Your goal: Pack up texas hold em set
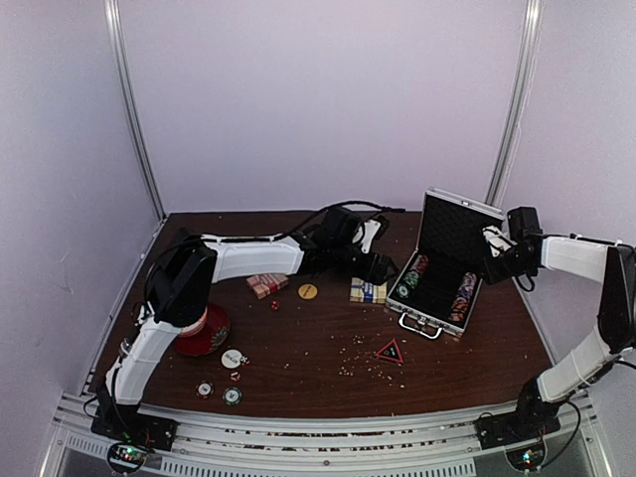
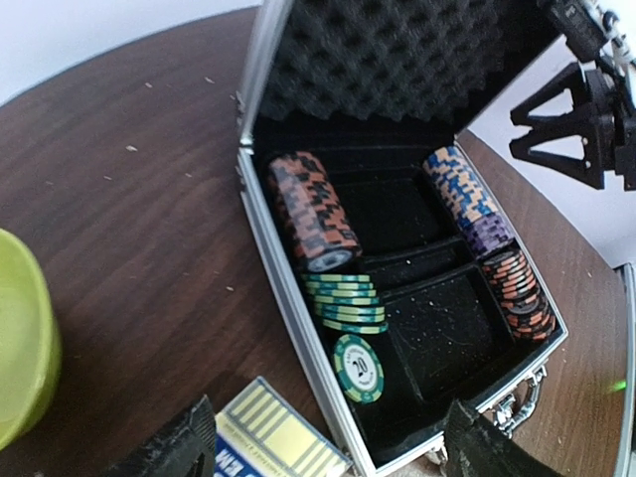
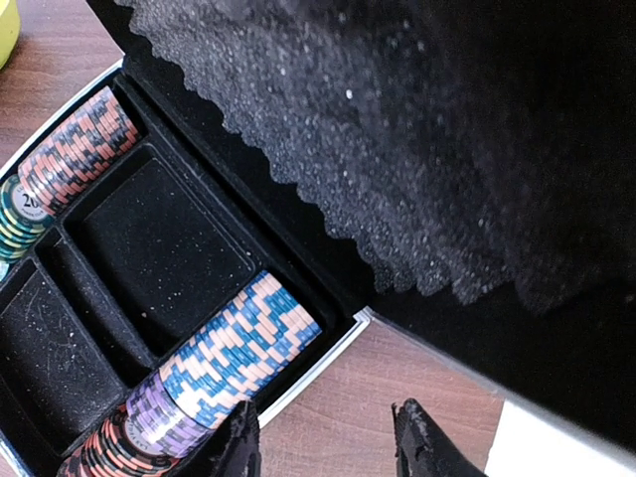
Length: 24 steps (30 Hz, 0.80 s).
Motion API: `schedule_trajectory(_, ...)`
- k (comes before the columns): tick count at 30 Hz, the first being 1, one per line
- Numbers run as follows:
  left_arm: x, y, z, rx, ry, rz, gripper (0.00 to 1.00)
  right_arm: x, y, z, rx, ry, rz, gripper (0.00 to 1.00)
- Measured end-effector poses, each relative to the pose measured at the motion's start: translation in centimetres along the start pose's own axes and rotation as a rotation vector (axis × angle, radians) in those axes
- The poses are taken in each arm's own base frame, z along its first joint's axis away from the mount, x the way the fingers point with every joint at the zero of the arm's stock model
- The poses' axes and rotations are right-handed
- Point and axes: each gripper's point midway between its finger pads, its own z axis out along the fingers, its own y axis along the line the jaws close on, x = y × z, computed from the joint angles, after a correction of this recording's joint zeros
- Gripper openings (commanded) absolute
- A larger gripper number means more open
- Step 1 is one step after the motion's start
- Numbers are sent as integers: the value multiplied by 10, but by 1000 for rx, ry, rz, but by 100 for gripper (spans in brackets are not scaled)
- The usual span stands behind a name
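1. Case [image 1: 452, 234] sits open on the right half of the table [image 1: 298, 338], lid up (top view). Left claw [image 1: 383, 268] hangs at its left edge, over a deck [image 1: 368, 290]. Right claw [image 1: 494, 260] is by the lid's right side. Second deck [image 1: 266, 285], yellow button [image 1: 308, 291] and red die [image 1: 275, 305] lie mid-table. White button [image 1: 232, 359] and green chip [image 1: 232, 396] lie front left, near the red tin [image 1: 204, 336].
2. Left wrist: left claw's fingers [image 2: 179, 447] stand wide apart, gripping nothing. The deck lies below them, just beside the case's near corner. Inside the case: orange-black row [image 2: 313, 209] on the left with green chips [image 2: 348, 303] below it, and a blue-purple row [image 2: 467, 204] on the right. Bowl [image 2: 20, 338] is at the left edge.
3. Right wrist: right claw's fingers [image 3: 243, 442] are apart with only bare wood between them (nothing held), just beside the case rim by the blue-purple row. Lid foam fills the top.
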Motion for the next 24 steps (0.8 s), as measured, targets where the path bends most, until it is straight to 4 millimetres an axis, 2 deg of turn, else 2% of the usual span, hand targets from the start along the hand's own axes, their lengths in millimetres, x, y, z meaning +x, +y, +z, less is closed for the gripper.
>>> schedule_trajectory(8,30,-7,28,109,52,-33,81,-1,0,0,-1,-5,-25,49)
schedule_trajectory(15,40,-21,34,175,77,-42,81,1,-4,1,20,8,-45,48)
schedule_trajectory(20,48,-37,40,229,90,-36,81,9,-4,9,24,41,-54,48)
schedule_trajectory(24,49,-42,41,247,93,-34,80,19,-4,16,24,80,-64,48)
